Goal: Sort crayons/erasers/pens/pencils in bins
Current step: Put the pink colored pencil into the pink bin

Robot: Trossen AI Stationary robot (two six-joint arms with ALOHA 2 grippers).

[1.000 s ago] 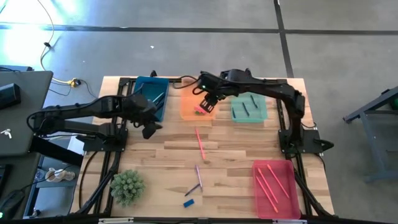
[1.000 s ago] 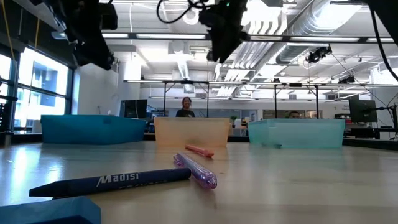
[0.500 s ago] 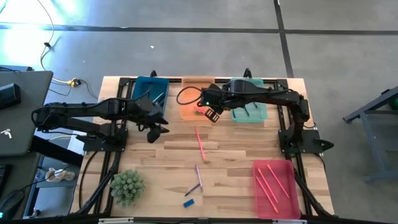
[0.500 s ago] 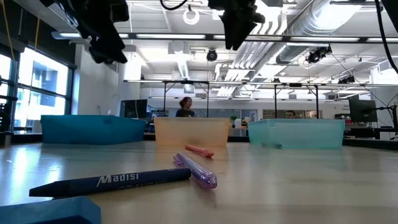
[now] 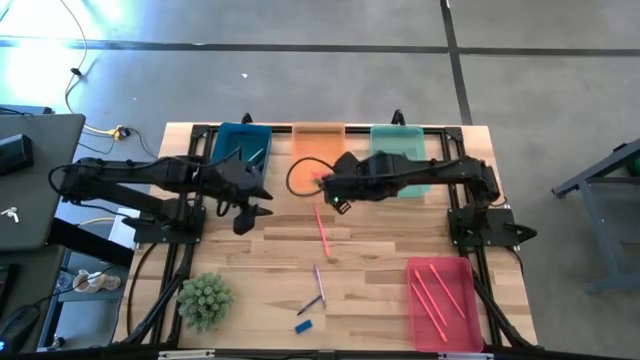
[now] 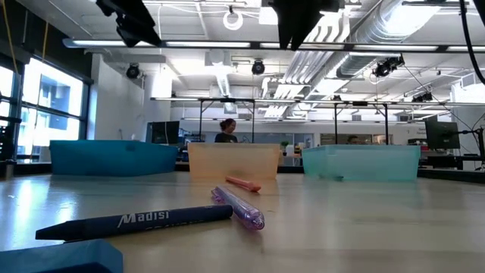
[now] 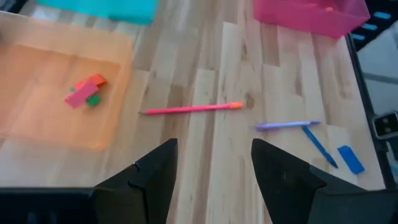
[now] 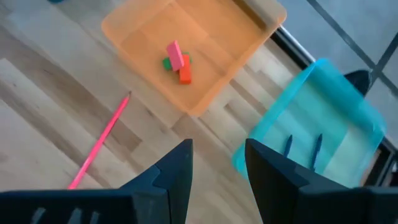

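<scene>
The orange bin (image 8: 186, 43) at the table's far edge holds a pink, a green and an orange-red eraser (image 8: 176, 59) lying on its floor. The blue bin (image 5: 243, 148) and the teal bin (image 8: 314, 118) flank it; the pink bin (image 5: 440, 300) stands near right. On the wood lie a pink pencil (image 5: 322, 230), a purple pen (image 5: 319, 282), a dark blue crayon (image 5: 310, 304) and a blue eraser (image 5: 304, 325). My right gripper (image 8: 219, 168) hangs open and empty above the pencil's far end. My left gripper (image 7: 214, 168) hangs open and empty just near of the blue bin.
A green spiky plant (image 5: 205, 300) stands at the near left corner. Two dark sticks (image 8: 301, 146) lie in the teal bin and several pink ones (image 5: 435, 295) in the pink bin. Bare wood lies between the pencil and the pink bin.
My right gripper has drawn back from over the orange bin toward the table's near edge, rolling as it went, and stays open. My left gripper has risen and shifted a little toward the table's right. The erasers in the orange bin have stayed put.
</scene>
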